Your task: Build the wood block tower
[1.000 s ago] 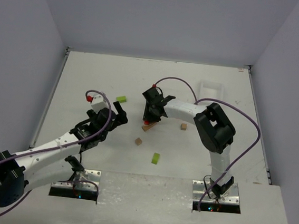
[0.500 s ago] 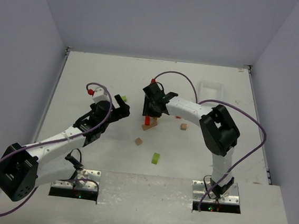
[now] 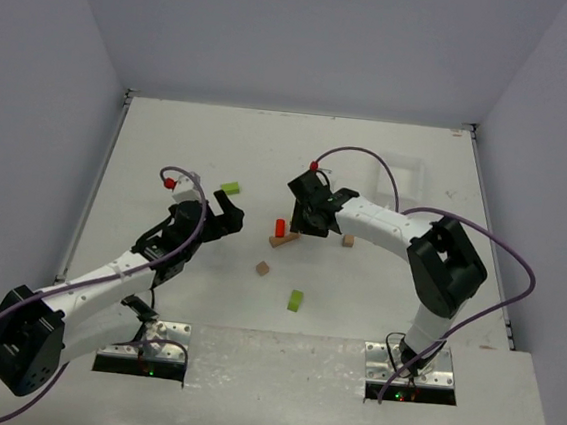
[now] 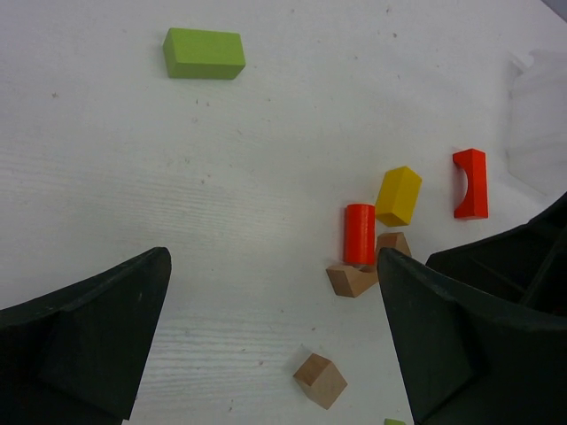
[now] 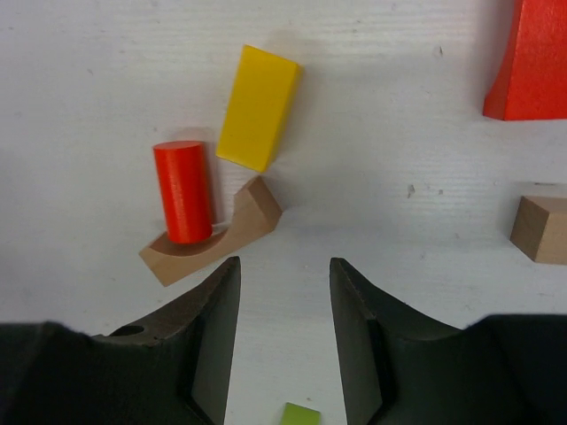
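A red cylinder [image 3: 280, 228] lies against a brown curved block [image 3: 283, 241] at mid-table; in the right wrist view the cylinder [image 5: 184, 190] sits in the curve of the brown block [image 5: 217, 235]. A yellow bar [image 5: 259, 106] lies just behind them, and a red arch piece [image 5: 532, 62] lies further off. My right gripper [image 3: 306, 223] is open and empty just right of the cylinder, its jaws [image 5: 283, 266] apart above bare table. My left gripper [image 3: 225, 214] is open and empty to the left. In the left wrist view the left gripper [image 4: 273, 261] faces the cylinder.
A lime green bar [image 3: 230, 187] lies behind my left gripper. A brown cube [image 3: 262, 268] and a green block [image 3: 296, 300] lie nearer the bases. Another brown cube [image 3: 348, 241] lies right of the red cylinder. A white tray [image 3: 401, 169] stands at the back right.
My right gripper has drawn away to the right, leaving the red cylinder lying against the brown curved block. My left gripper went forward a little, then came back.
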{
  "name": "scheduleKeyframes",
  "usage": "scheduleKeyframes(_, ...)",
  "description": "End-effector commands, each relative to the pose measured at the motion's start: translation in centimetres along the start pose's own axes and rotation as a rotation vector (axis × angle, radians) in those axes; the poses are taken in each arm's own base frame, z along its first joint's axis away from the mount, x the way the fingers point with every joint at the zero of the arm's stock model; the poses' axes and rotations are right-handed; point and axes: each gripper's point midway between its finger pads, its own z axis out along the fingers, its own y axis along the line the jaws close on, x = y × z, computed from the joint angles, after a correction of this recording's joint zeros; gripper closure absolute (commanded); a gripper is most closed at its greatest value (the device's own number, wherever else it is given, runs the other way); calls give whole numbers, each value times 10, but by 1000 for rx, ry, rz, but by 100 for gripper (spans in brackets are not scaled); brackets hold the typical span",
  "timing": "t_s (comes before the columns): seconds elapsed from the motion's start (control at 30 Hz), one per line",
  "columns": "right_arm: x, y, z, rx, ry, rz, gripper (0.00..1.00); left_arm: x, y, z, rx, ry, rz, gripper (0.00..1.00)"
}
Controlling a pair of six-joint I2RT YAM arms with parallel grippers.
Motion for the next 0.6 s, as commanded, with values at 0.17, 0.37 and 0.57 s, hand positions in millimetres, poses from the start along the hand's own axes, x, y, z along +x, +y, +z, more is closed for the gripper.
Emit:
scheduleKeyframes(0.17, 0, 16, 19, -18, -1, 129, 57, -16, -11, -10, 80, -62, 5, 0)
scheduleKeyframes(0.37, 1, 25, 28, -45, -1, 204, 55, -12, -7, -11, 74, -57, 20, 0)
scheduleKeyframes(0.57, 12, 21, 37, -36, 15, 253, 55, -8, -6, -11, 80, -48, 25, 0)
